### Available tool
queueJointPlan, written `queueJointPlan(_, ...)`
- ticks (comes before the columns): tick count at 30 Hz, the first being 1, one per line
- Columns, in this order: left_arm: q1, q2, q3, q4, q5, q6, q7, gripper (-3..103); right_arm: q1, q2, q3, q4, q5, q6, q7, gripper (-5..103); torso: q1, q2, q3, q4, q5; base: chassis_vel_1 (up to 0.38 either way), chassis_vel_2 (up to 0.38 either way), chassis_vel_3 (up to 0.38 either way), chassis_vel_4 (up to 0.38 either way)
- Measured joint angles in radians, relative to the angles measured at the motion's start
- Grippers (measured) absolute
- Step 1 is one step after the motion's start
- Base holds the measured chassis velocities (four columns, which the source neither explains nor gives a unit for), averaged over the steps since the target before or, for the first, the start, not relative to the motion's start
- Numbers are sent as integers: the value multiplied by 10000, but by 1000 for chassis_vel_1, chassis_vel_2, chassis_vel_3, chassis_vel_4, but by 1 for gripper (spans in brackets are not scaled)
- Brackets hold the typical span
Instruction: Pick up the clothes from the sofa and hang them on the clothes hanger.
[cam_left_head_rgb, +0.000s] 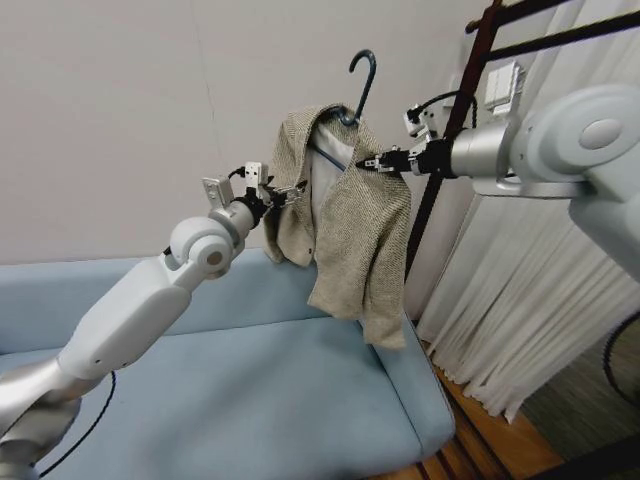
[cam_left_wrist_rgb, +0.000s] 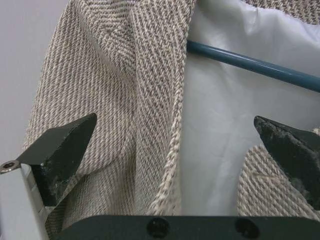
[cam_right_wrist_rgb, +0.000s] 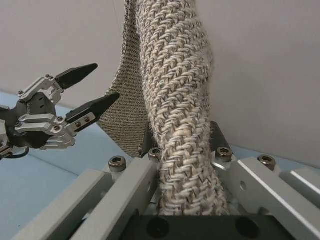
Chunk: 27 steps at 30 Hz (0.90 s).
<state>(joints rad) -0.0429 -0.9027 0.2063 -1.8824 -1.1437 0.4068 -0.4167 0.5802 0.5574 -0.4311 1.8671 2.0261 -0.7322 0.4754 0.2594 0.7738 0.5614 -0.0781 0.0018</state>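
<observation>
Your right gripper (cam_left_head_rgb: 370, 161) is pressed together on a thick fold of the jacket (cam_left_head_rgb: 355, 230) at its shoulder, and in the right wrist view the tweed fills the gap between the jaws. Whether the hanger's arm is caught inside that fold cannot be told. Your left gripper (cam_left_head_rgb: 292, 189) stands spread at the opposite lapel, with the lapel edge and pale lining between its fingertips and no grip made. The jacket is draped on the blue hanger (cam_left_head_rgb: 365, 75) and held in the air above the right end of the sofa (cam_left_head_rgb: 250, 400), its hem hanging in front of the backrest near the right edge. The hook points up and rests on nothing. Risk, as a judgement: the whole load appears to hang from one pinch of cloth, so a slip there, or the hanger sliding out of the sleeveward side, would drop everything onto the seat. Closing the left jaws on lining alone could drag the lapel off the hanger. The dark rack (cam_left_head_rgb: 424, 225) stands just beyond the sofa's right end, beside a white curtain (cam_left_head_rgb: 520, 320), a plain wall (cam_left_head_rgb: 120, 120) behind.
</observation>
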Motion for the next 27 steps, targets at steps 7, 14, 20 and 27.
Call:
queueJointPlan(7, -174, -178, 413, 379, 477, 327, -446, 96, -4, -96, -21, 17, -33, 0, -348, 6, 0, 0, 1, 3, -3, 0, 0, 0, 0)
queueJointPlan(14, -440, -289, 751, 763, 787, 344, -373, 69, -2, -246, -37, 125, -103, 0, -575, 6, 0, 0, 0, 1, -2, 0, 0, 0, 0)
queueJointPlan(20, -604, -321, 803, 860, 851, 343, -279, 53, -59, -316, -17, 257, -105, 0, -575, 6, 0, 0, 0, 1, -2, 0, 0, 0, 0)
queueJointPlan(27, -654, -84, 699, 750, 949, 341, -254, 26, -167, -353, -18, 211, -273, 1, -571, 6, 0, 0, 0, 2, -4, 0, 0, 0, 0)
